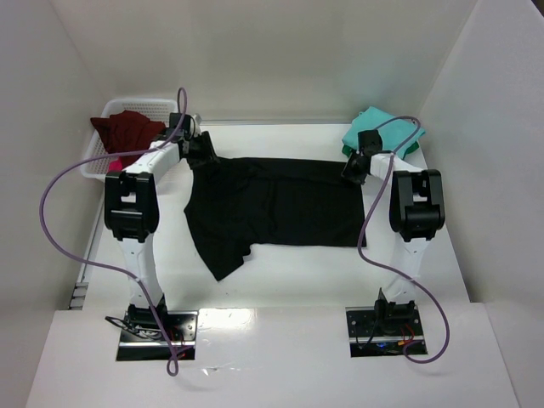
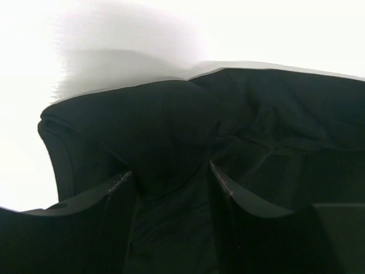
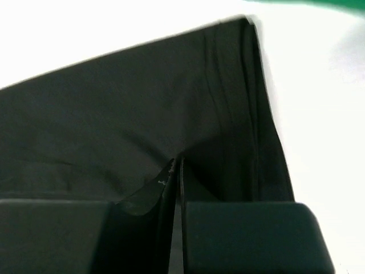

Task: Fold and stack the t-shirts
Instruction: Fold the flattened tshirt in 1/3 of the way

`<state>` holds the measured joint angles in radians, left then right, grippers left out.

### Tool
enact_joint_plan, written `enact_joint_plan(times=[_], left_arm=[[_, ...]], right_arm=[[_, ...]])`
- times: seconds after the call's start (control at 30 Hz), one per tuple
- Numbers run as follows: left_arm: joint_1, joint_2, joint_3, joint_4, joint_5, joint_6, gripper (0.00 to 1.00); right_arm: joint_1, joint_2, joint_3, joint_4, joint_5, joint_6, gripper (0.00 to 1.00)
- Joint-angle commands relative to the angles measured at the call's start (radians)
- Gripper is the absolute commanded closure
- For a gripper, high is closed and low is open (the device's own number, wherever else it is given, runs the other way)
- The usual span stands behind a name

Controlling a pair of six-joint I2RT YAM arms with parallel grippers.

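- From above, you are seeing the black t-shirt lying spread across the table — the left gripper and right gripper are sitting at its far corners.
- At the left wrist, your fingers are partly open over the black cloth.
- At the right wrist, the jaws are pinching the hem — nearly closed.

Bright, overexposed whites; blurry wrist views
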<state>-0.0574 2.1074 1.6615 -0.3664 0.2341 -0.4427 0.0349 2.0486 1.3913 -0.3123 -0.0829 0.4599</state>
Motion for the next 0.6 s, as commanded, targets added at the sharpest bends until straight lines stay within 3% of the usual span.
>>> enact_joint_plan(times=[0.0, 0.27, 0.43, 0.5, 0.57], left_arm=[[0.002, -0.079, -0.031, 0.0, 0.036, 0.029, 0.43], [0.002, -0.131, -0.07, -0.027, 0.002, 0.029, 0.41], [0.002, -0.147, -0.097, -0.057, -0.103, 0.029, 0.33], [0.002, -0.147, -0.106, -0.057, -0.104, 0.029, 0.26], [0.002, -0.146, -0.107, -0.047, -0.103, 0.029, 0.26]], right_arm=[[0.01, -0.104, -0.034, -0.031, 0.072, 0.0, 0.9], [0.01, -0.082, 0.002, -0.077, 0.121, -0.009, 0.93], [0.01, -0.073, -0.008, -0.075, 0.101, -0.009, 0.94], [0.01, -0.074, -0.008, -0.066, 0.089, -0.009, 0.94], [0.01, -0.083, -0.018, -0.047, 0.089, -0.009, 0.91]])
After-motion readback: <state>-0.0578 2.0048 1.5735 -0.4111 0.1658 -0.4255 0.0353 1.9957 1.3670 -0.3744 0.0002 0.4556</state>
